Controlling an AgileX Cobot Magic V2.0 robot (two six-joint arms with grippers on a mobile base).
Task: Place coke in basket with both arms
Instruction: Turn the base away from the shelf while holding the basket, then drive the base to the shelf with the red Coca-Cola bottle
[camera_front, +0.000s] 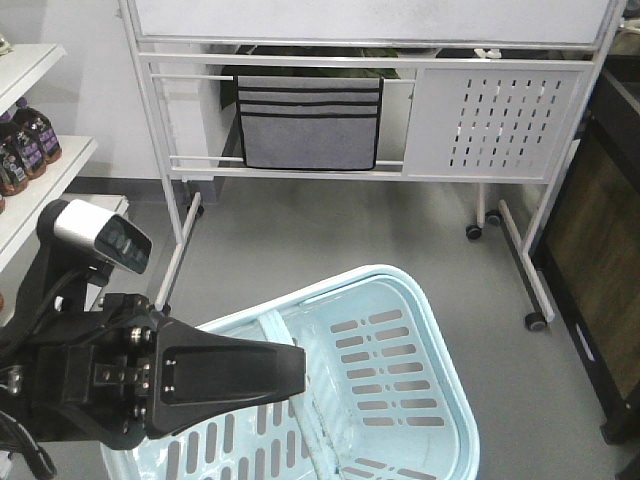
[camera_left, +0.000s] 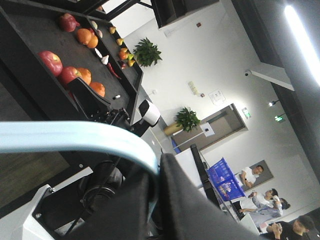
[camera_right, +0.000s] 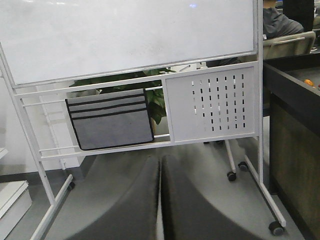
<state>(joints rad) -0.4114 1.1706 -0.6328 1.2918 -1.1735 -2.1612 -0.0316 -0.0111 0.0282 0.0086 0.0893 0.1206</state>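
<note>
Left gripper (camera_left: 159, 175) clamps the basket handle (camera_left: 75, 137); right gripper (camera_right: 160, 167) is clenched shut.

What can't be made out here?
Coke: in no view.
Front view: the left gripper covers part of the basket floor, and the bottom edge crops the rest.
Right gripper: shown only in its own wrist view, so its place relative to the basket is unknown.

Right gripper (camera_right: 161, 167) jaws pressed together, facing wheeled whiteboard (camera_right: 130, 35); grey pouch (camera_right: 110, 122) hanging.
</note>
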